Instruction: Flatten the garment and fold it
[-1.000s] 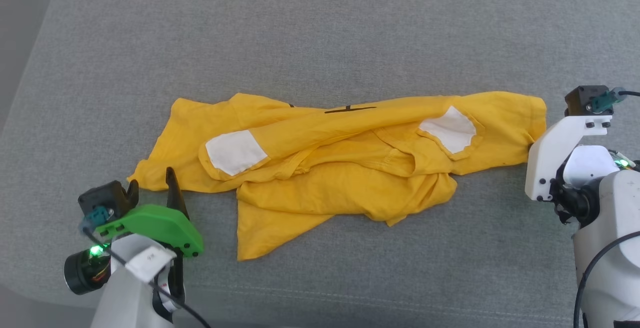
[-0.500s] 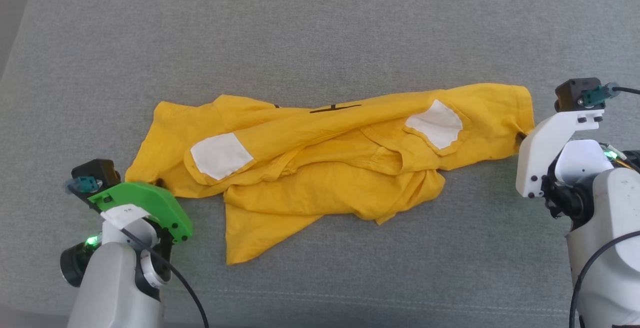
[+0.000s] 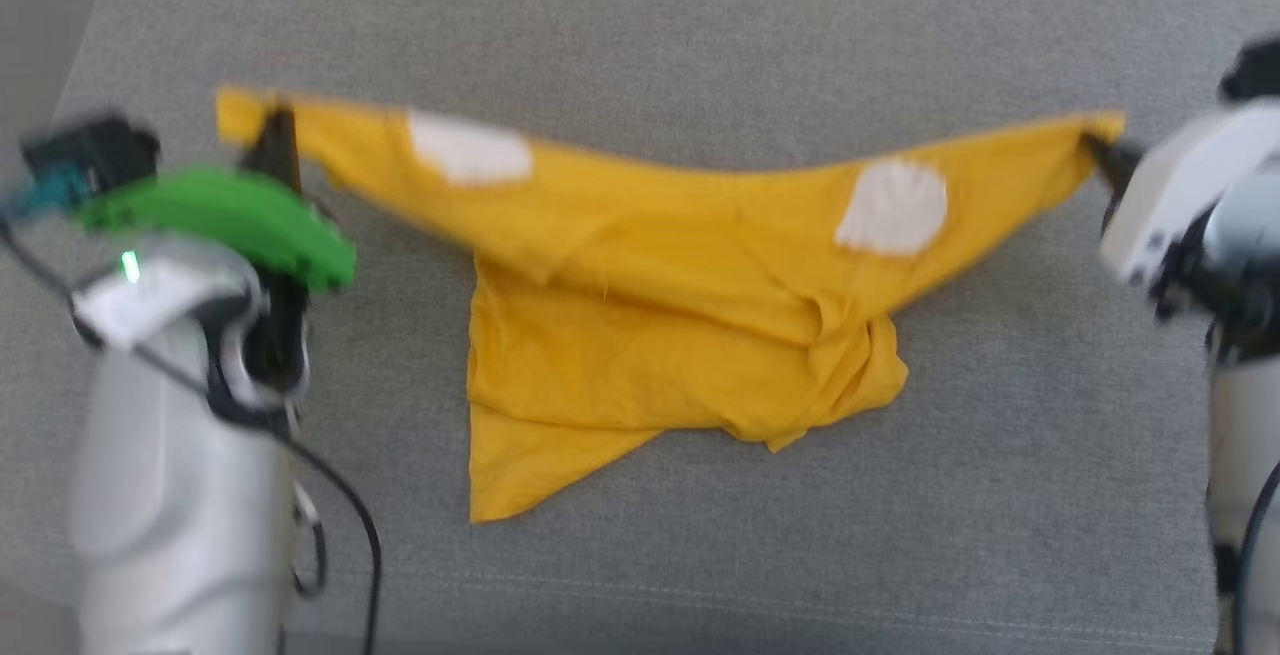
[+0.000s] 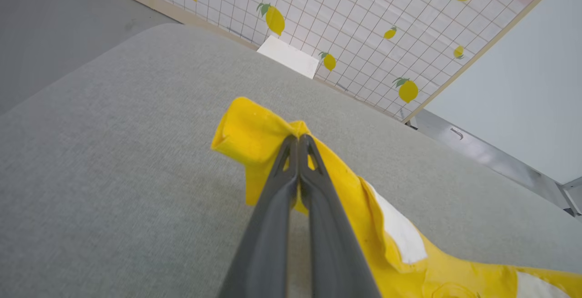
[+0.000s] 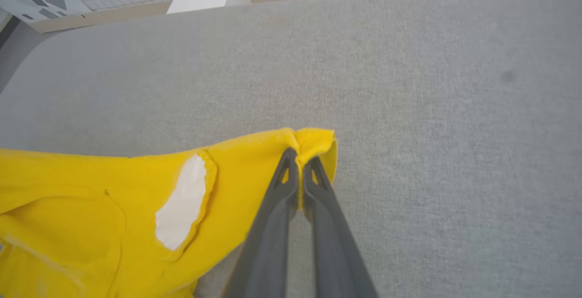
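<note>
L claw (image 3: 275,130) pinched shut on left end of bright yellow cotton T-shirt w/ white sleeve patches (image 3: 680,275). Long axis left-right, top edge taut, bunched middle sagging onto grey fabric worktop (image 3: 640,25). R claw (image 3: 1095,147) clamped on right end.

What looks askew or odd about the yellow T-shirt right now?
The garment is not flat: the left gripper and right gripper each pinch one end, stretching its top edge, but the middle sags bunched and twisted.
</note>
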Available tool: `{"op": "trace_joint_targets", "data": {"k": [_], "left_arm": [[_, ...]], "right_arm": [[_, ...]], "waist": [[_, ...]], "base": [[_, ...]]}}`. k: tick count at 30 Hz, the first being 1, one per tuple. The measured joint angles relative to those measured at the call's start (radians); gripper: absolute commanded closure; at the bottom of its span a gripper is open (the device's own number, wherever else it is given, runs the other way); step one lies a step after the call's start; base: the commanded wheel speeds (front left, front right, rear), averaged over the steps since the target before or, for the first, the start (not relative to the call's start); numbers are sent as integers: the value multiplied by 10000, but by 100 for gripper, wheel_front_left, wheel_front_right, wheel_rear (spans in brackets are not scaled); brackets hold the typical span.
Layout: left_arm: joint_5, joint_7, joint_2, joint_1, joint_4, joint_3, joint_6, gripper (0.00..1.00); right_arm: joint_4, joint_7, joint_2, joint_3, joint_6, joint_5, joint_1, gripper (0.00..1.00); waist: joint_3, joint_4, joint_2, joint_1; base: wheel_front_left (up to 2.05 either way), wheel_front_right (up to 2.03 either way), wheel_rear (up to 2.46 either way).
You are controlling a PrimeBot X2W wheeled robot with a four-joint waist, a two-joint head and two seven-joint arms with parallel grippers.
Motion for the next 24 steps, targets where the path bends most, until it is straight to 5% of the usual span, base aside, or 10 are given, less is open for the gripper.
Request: {"op": "trace_joint_targets", "data": {"k": [11,17,24], "left_arm": [[1666,633,1335,-6122,1461,-1120,-73,100],[2784,-31,1799,-9087,2293,-1501,56,100],[3154,-1271,1902,-10688,3041,-1507,282,100]], "right_arm": [[871,134,-15,483,0,-140,-5851,100],[1979,-1197,221,497,0,-989,-8856,100],[2938,-3010,136,422,0,-1593,-10829,100]], "waist": [[788,-262,-1,1],[1401,-544,0,1],[2014,-725,0,2]], "base": [[0,0,0],[0,0,0],[0,0,0]]}}
